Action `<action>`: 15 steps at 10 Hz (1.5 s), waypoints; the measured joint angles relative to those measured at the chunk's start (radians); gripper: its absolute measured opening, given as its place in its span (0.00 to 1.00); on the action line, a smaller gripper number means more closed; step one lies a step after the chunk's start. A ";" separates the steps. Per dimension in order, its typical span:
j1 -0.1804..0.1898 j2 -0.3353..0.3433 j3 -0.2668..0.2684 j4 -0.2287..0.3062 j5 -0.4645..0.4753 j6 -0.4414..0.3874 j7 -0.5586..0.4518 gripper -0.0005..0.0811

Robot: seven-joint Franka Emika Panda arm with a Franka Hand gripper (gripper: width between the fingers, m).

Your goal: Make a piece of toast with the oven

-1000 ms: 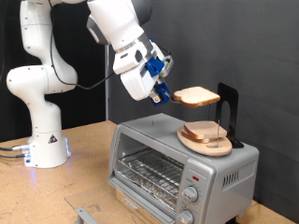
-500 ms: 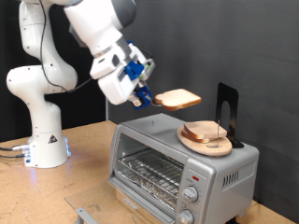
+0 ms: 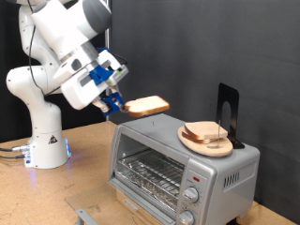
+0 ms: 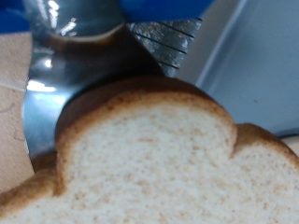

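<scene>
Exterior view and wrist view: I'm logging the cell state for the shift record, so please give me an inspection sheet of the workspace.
Surface: wooden table; the open oven door's handle at the exterior view's bottom edge.
Job's things: piece of toast held in the air, roughly level, above the oven's top at its left end in the exterior view. Oven door looks open, wire rack visible.
Clutter: remaining bread slices on a round wooden stand on the oven top.
Tool: tool holding a metal spatula with the toast on it; the slice fills the wrist view.
Cables: bundle at the robot base.
Surroundings: black backdrop.
</scene>
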 joint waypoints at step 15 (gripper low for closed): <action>-0.063 0.170 -0.103 -0.072 -0.135 0.013 -0.145 0.58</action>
